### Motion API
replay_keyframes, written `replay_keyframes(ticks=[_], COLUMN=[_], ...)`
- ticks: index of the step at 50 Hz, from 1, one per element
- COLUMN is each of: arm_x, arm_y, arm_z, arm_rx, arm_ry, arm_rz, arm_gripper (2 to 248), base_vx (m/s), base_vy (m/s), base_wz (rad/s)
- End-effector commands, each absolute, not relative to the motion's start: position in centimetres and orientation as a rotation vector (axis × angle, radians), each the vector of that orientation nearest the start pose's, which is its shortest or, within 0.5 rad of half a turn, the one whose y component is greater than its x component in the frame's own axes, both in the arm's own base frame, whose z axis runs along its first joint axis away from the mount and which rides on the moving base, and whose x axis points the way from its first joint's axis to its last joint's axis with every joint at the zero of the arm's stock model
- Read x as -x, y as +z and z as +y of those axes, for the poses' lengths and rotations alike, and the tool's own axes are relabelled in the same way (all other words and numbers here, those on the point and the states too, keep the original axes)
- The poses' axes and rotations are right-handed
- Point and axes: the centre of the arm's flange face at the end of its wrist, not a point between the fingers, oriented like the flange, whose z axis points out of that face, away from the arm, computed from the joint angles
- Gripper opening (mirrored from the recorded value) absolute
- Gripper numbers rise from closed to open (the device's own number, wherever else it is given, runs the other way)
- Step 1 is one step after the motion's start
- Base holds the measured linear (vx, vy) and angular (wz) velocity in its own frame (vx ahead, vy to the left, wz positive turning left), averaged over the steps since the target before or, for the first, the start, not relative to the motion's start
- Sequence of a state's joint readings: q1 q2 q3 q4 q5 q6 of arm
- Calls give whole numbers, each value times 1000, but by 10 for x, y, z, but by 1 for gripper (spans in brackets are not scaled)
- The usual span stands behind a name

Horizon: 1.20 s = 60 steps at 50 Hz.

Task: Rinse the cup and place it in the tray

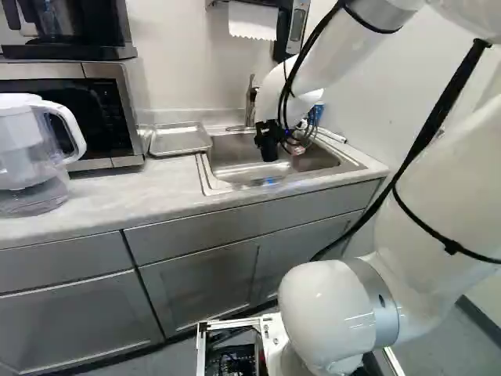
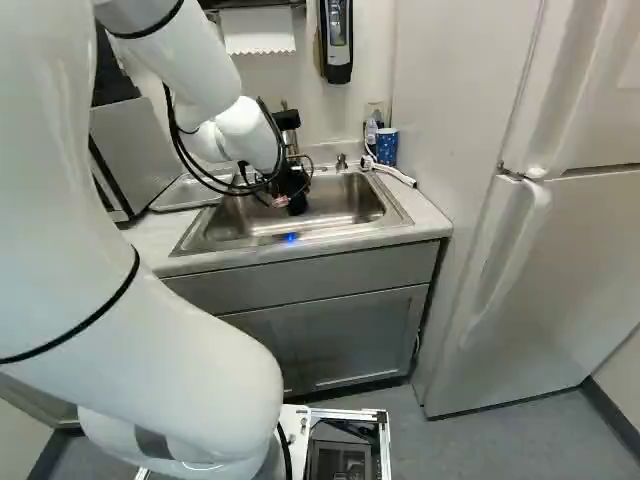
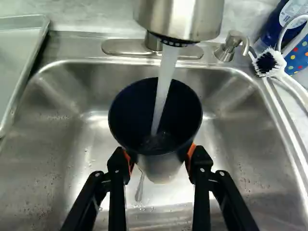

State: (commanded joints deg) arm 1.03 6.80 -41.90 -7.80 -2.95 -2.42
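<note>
The cup (image 3: 162,166) is smooth, matt and dark inside, its outer wall softly shiny. The sink (image 3: 57,144) is satin metal, speckled with drops; the faucet (image 3: 179,17) is brushed metal. Near the counter's back edge, the tray (image 1: 180,141) is dull, smooth metal. The counter (image 1: 117,196) has a smooth, low sheen; at its left end, the jug (image 1: 23,149) is glossy plastic. The towel (image 1: 252,21) is matt paper.

Mouth up, the dark cup (image 3: 180,125) catches running water (image 3: 163,94) over the sink (image 3: 53,139), beside which lies a metal tray (image 1: 180,140).
</note>
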Motion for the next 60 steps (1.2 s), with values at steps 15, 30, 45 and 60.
replay_keyframes(ticks=[15,30,45,60], arm_x=[-430,-431,-433,-433], arm_y=[522,522,522,522], arm_z=[6,1,-3,-3], arm_rx=[2920,2926,2931,2931], arm_ry=[-1304,-1305,-1306,-1306], arm_rz=[-280,-265,-251,-251], arm_gripper=[123,123,123,123], base_vx=[0,0,0,0], base_vy=[0,0,0,0], base_wz=[0,0,0,0])
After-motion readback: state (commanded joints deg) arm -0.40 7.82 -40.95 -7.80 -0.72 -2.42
